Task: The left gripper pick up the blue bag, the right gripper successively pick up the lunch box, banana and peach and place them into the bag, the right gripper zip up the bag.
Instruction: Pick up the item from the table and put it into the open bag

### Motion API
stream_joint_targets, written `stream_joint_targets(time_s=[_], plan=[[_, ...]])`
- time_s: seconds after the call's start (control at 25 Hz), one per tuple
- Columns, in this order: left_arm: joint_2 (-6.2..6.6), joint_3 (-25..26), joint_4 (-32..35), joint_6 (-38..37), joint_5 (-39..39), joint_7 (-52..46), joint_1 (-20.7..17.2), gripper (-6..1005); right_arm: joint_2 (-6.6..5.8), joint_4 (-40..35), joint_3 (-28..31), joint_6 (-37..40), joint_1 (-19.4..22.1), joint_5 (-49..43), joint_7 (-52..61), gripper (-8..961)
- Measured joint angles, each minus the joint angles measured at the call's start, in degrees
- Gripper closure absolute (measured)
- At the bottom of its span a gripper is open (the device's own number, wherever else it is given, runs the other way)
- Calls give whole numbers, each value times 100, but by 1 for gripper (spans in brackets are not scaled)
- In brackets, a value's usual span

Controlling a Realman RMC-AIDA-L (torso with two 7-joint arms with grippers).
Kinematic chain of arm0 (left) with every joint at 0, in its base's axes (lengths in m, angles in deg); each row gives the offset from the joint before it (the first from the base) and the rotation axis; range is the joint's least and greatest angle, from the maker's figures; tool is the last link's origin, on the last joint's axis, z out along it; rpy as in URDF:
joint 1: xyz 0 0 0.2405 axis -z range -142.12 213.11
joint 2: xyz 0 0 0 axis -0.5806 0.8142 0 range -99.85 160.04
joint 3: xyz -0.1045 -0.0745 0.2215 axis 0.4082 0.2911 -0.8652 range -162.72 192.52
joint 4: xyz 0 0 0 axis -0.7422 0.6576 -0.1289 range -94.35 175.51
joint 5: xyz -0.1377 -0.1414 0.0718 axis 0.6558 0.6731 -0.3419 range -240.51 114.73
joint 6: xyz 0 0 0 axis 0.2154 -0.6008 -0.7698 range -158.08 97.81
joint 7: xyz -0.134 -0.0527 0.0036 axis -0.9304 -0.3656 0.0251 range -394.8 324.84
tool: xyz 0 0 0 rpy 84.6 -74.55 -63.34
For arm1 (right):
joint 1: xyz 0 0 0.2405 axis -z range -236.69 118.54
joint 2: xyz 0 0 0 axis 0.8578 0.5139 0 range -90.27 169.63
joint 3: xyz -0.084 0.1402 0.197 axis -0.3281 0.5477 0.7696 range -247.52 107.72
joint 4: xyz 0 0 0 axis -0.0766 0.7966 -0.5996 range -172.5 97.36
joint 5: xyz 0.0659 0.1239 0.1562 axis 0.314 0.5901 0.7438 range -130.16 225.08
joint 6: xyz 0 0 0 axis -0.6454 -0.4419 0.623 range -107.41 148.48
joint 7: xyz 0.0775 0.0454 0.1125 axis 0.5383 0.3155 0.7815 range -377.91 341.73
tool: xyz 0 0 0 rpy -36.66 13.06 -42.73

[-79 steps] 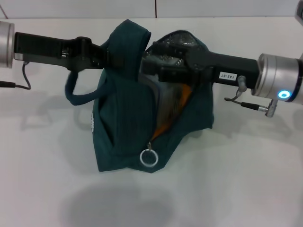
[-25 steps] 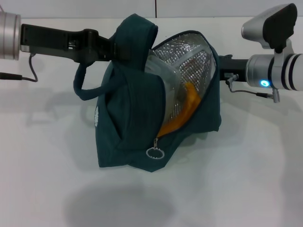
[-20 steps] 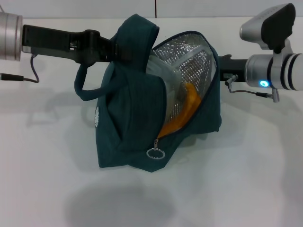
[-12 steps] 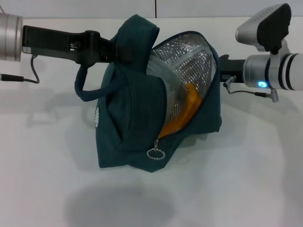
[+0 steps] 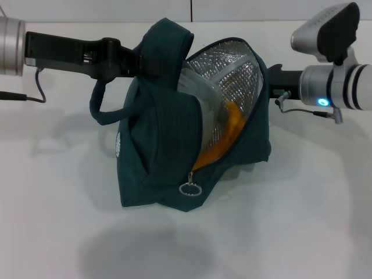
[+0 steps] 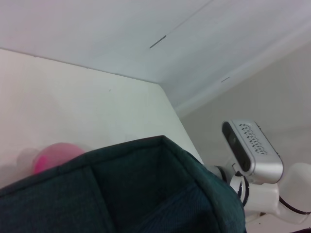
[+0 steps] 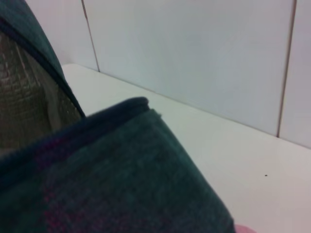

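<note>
No text, number or brand can be read in any view. The bag (image 5: 168, 145) carries a small pale round mark (image 5: 118, 144) on its side toward the robot's left, too small to make out. The right arm's wrist (image 5: 334, 93) shows only a blue light (image 5: 321, 102), with no lettering visible.

Lab/test-bench setup, not a home. Plain white table (image 5: 302, 232) carrying only staged props, bare white panelled wall (image 7: 194, 53) with thin seams right behind its far edge, exposed sensor cable (image 5: 23, 96) trailing over the tabletop.
</note>
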Motion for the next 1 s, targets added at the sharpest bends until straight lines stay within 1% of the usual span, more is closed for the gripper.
stream_joint_targets(time_s=[0.28, 0.44, 0.52, 0.56, 0.68, 0.72, 0.84, 0.92, 1.0], plan=[[20, 31, 0, -5, -2, -4, -19, 962, -36, -686, 136, -39, 564, 36, -129, 796], [24, 33, 0, -6, -2, -9, -41, 962, -28, -1085, 704, 111, 996, 48, -339, 821], [28, 33, 0, -6, -2, -16, -59, 962, -20, -1299, 1090, 374, 1254, 135, -484, 834], [30, 32, 0, -5, -2, -19, -66, 962, -22, -1358, 1253, 566, 1357, 228, -568, 838], [31, 38, 0, -5, -2, -26, -101, 962, -58, -1442, 1854, 1505, 1670, 649, -780, 849], [32, 41, 0, -5, -2, -28, -121, 962, -68, -1449, 2044, 1870, 1751, 741, -807, 853], [43, 42, 0, -5, -2, -31, -171, 962, -70, -1470, 2668, 3281, 1966, 940, -873, 865], [47, 42, 0, -3, -2, -29, -182, 962, -72, -1448, 2827, 3949, 2004, 1023, -892, 872], [50, 41, 0, -1, 26, -27, -183, 962, -85, -1414, 2765, 4765, 1964, 1046, -878, 884]])
